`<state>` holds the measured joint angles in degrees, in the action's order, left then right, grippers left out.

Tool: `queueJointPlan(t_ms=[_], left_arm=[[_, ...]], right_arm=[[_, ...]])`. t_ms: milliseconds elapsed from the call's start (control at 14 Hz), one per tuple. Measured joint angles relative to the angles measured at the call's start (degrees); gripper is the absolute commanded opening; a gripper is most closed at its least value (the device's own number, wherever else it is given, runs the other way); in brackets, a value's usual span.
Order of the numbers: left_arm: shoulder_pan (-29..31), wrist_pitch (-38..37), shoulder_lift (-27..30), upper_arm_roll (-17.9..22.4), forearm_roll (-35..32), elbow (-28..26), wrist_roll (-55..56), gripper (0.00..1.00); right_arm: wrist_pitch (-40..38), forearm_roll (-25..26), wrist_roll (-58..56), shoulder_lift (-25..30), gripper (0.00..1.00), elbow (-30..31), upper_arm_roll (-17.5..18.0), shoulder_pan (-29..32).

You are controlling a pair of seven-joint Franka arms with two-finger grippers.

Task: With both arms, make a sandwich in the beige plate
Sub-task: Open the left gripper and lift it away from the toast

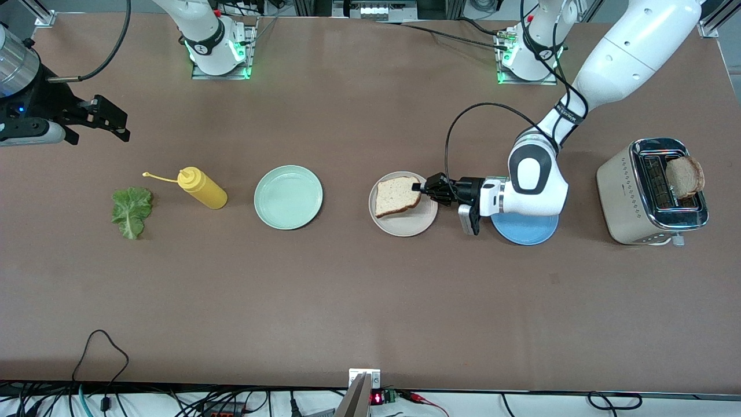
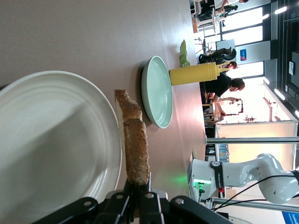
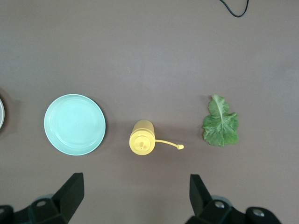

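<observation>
My left gripper [image 1: 418,187] is shut on the edge of a light-brown bread slice [image 1: 396,196] and holds it over the beige plate [image 1: 405,225]. The left wrist view shows the slice [image 2: 133,144] edge-on between the fingers, beside the plate's rim [image 2: 110,140]. I cannot tell whether the slice touches the plate. A second slice [image 1: 684,176] stands in the toaster [image 1: 625,197]. The green lettuce leaf [image 1: 132,211] lies on the table at the right arm's end, also in the right wrist view [image 3: 220,122]. My right gripper [image 1: 116,123] is open and empty, high over that end.
A yellow mustard bottle [image 1: 201,187] lies beside the lettuce. A mint-green plate [image 1: 288,197] sits between the bottle and the beige plate. A blue plate [image 1: 527,229] lies under the left arm's wrist, next to the toaster.
</observation>
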<state>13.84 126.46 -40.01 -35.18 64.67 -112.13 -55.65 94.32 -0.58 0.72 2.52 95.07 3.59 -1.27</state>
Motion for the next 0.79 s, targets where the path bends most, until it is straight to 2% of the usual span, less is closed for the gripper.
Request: queueJointPlan(t_ms=[286,429,501,573,644,716,787], left_arm=[[0.4,0.1,-1.4,0.1,0.0,0.0,-1.6,0.02],[0.4,0.1,-2.2,0.1,0.0,0.0,-1.9,0.13],[0.4,0.1,-2.7,0.1,0.0,-0.1,-1.9,0.26],[0.4,0.1,-3.2,0.1,0.0,-0.1,-1.9,0.49],[0.4,0.1,-3.5,0.1,0.0,-0.1,-2.0,0.94],[0.4,0.2,-3.6,0.1,0.0,-0.1,-2.2,1.0],[0.4,0.3,-3.5,0.1,-0.1,0.0,-2.5,1.0]], right_arm=[[0.0,0.0,0.0,0.0,1.0,0.0,0.0,0.0],[0.0,0.0,0.0,0.0,1.0,0.0,0.0,0.0],[0.0,0.0,0.0,0.0,1.0,0.0,0.0,0.0],[0.0,0.0,0.0,0.0,1.0,0.0,0.0,0.0],[0.0,0.0,0.0,0.0,1.0,0.0,0.0,0.0],[0.0,0.0,0.0,0.0,1.0,0.0,0.0,0.0],[0.0,0.0,0.0,0.0,1.0,0.0,0.0,0.0]])
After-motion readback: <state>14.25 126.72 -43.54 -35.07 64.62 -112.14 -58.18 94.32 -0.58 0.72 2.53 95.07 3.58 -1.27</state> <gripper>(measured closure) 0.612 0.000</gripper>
